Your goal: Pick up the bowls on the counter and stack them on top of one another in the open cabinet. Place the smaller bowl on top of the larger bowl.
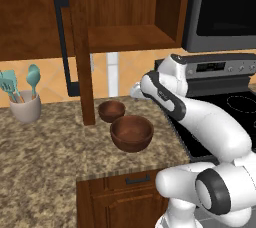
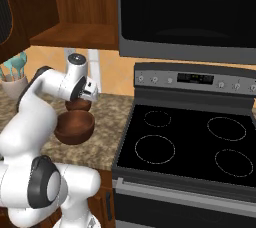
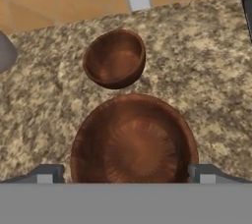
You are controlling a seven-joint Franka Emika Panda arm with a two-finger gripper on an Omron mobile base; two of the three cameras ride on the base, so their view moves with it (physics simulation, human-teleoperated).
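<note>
Gripper [image 3: 126, 173] spread above larger bowl [image 3: 134, 142]

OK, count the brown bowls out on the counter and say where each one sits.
2. The larger bowl sits on the counter nearer the front edge, below the gripper. The smaller bowl sits just behind it, towards the wall. Neither is in the open cabinet.

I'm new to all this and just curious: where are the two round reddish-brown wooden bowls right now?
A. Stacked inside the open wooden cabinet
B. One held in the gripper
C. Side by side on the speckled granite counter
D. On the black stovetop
C: the smaller reddish-brown bowl and the larger reddish-brown bowl both sit on the speckled granite counter, unstacked.
</note>
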